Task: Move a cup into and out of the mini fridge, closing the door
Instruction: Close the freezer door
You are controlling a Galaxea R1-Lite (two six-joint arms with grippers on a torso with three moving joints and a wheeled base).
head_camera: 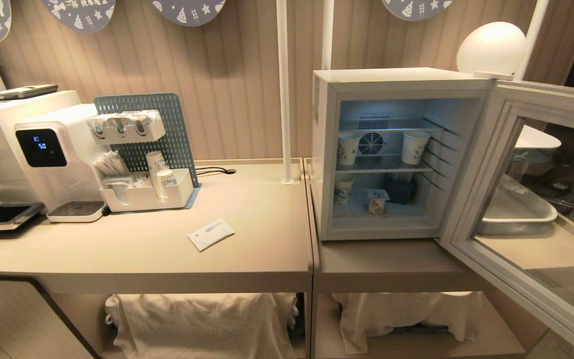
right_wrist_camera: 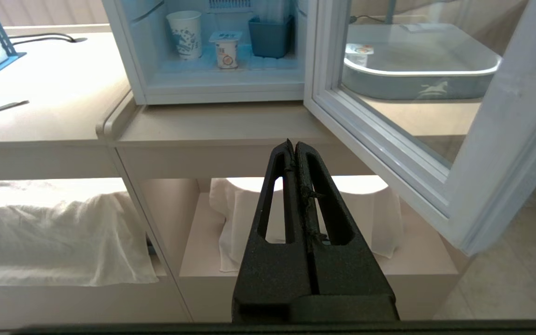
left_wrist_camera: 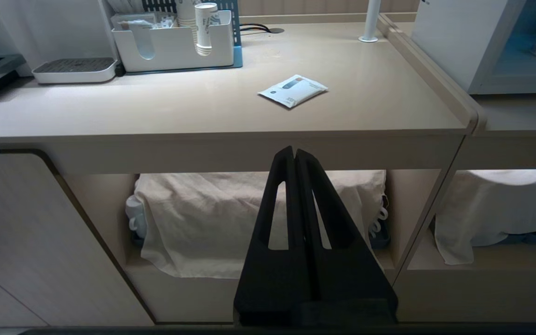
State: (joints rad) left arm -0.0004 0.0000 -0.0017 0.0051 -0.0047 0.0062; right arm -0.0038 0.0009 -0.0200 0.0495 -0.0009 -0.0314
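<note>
The fridge (head_camera: 327, 149) stands on the right-hand counter with its door (head_camera: 531, 199) swung fully out to the fridge's right, which leaves the lit interior open for a reach from the front. The cup (head_camera: 376, 202) sits upright on the fridge floor, near the front and about midway across, so it looks to be the easiest item to take out; a paper cup (head_camera: 343, 188) stands just to its left and a blue bin (head_camera: 399, 189) behind it to the right, with two more paper cups on the shelf above. Neither arm shows from the head; the wrist cameras place both low, in front of the counter and below its top. The left gripper (left_wrist_camera: 294, 151) has its fingers pressed together and holds nothing, facing the counter left of the fridge where a white packet (head_camera: 211, 234) lies. The right gripper (right_wrist_camera: 292, 143) is likewise pressed together and empty, pointing toward the ledge under the fridge opening, probably parked before a reach. A dispenser (head_camera: 43, 149) far left of the fridge shows "50" on its dark panel. The cup's label and the packet's print cannot be read, and no lettering on the door is legible from this angle.
</note>
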